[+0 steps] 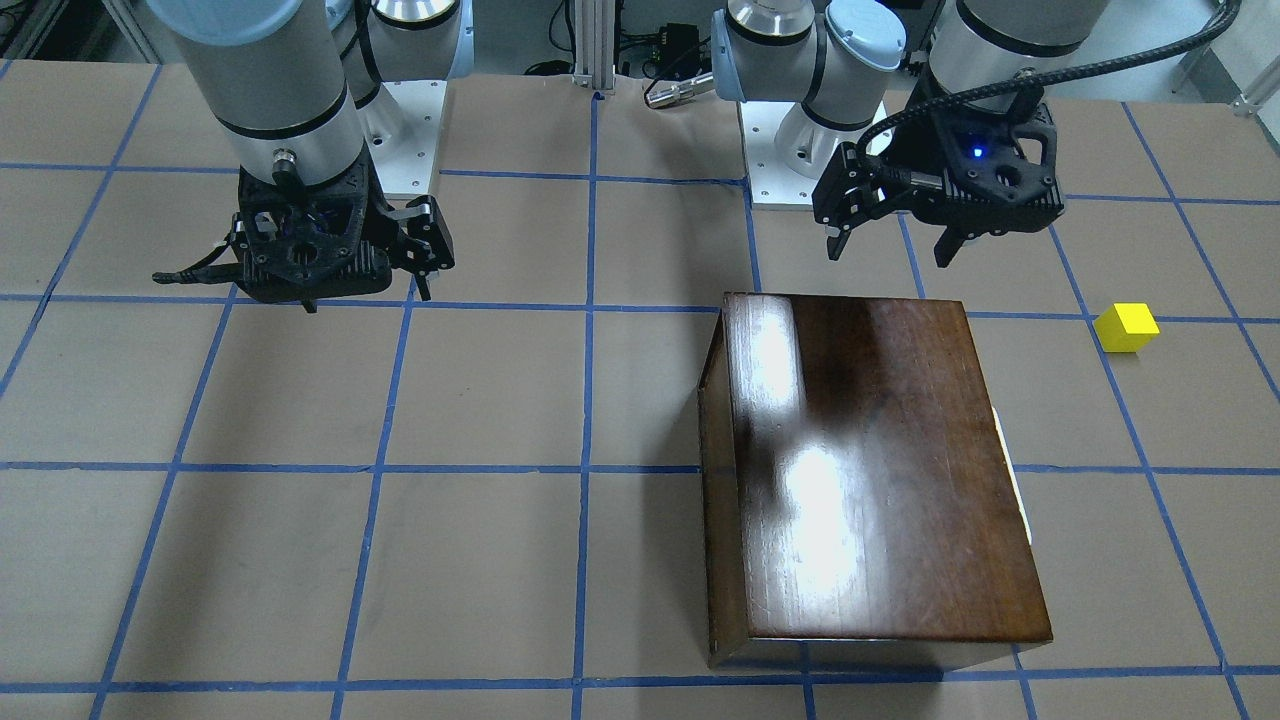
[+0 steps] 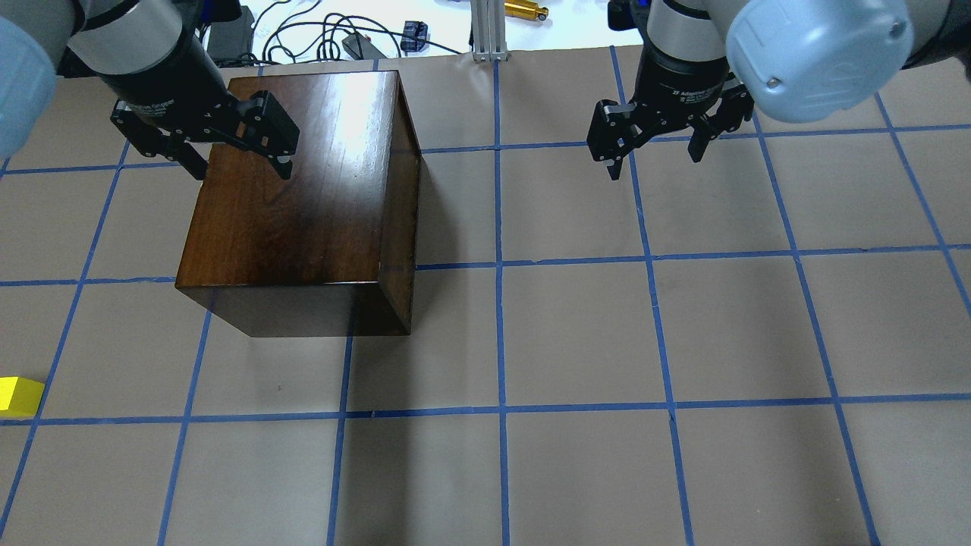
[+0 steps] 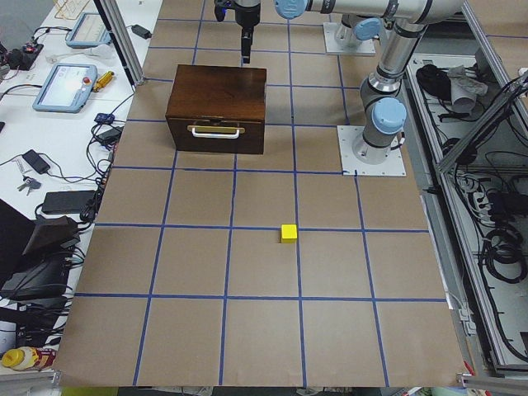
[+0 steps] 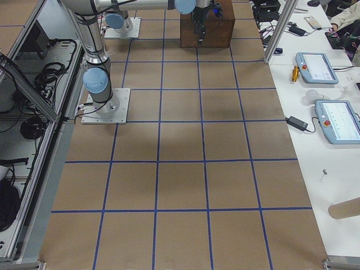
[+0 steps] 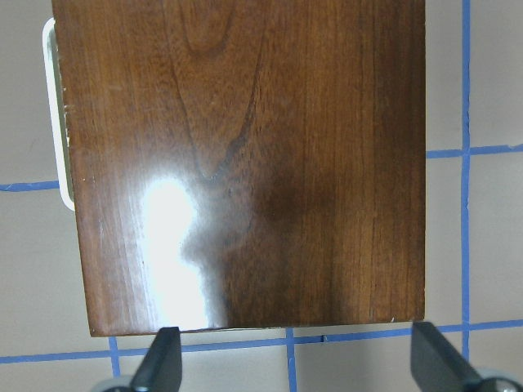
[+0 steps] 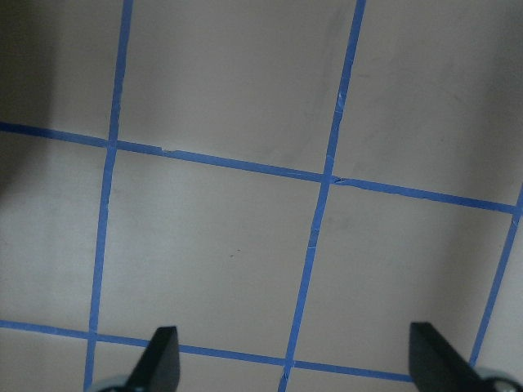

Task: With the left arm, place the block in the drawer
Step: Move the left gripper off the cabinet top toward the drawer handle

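1. The table, covered in brown paper with blue tape lines, carries everything.
2. The dark wooden box stands on it, with its drawer pushed in.
3. The left gripper hovers above the box's edge nearest the robot, fingers spread apart.
4. The right gripper hangs over bare table, fingers also apart.
5. The yellow block sits on the table, well apart from the box, on its handle side.

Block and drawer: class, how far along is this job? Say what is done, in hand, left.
Done: nothing. The drawer looks shut; the block lies on the table, apart from the box. In hand: the open left gripper hovers near the box. Left: open, pick, place.
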Controlling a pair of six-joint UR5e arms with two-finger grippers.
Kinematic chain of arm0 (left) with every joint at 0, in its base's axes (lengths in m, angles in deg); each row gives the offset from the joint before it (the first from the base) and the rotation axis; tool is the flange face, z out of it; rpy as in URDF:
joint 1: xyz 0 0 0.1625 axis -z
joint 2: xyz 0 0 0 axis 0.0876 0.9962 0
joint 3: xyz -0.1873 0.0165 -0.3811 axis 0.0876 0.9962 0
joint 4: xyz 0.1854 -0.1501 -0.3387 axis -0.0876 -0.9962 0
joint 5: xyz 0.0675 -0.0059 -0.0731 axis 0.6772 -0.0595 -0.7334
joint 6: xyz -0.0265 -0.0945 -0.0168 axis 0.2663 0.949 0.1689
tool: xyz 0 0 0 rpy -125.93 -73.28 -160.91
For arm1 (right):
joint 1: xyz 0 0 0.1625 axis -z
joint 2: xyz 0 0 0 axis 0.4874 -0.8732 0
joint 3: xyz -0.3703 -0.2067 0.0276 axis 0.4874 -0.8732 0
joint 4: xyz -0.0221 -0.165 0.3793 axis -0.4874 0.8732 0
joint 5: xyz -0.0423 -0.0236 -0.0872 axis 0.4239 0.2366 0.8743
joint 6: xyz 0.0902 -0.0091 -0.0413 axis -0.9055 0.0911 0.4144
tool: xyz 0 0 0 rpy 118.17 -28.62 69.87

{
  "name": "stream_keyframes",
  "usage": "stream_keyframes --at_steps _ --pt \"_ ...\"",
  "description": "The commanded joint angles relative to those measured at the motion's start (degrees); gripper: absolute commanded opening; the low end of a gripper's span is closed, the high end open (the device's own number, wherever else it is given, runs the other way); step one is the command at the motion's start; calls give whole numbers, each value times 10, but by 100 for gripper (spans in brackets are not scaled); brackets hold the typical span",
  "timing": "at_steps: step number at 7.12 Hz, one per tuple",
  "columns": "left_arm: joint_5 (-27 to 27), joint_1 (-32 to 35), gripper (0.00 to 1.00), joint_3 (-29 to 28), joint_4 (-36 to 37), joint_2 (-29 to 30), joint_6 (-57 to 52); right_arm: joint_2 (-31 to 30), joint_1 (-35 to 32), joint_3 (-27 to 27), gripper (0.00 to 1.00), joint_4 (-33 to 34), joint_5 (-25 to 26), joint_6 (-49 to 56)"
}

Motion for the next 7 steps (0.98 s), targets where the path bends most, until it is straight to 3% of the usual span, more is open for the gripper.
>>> stream_keyframes --at_steps 1,7 --pt "-1 -2 100 0 0 -2 0 0 0 0 100 0 0 0" --pt "5 -4 100 -1 0 -2 -2 0 0 0 100 0 0 -1"
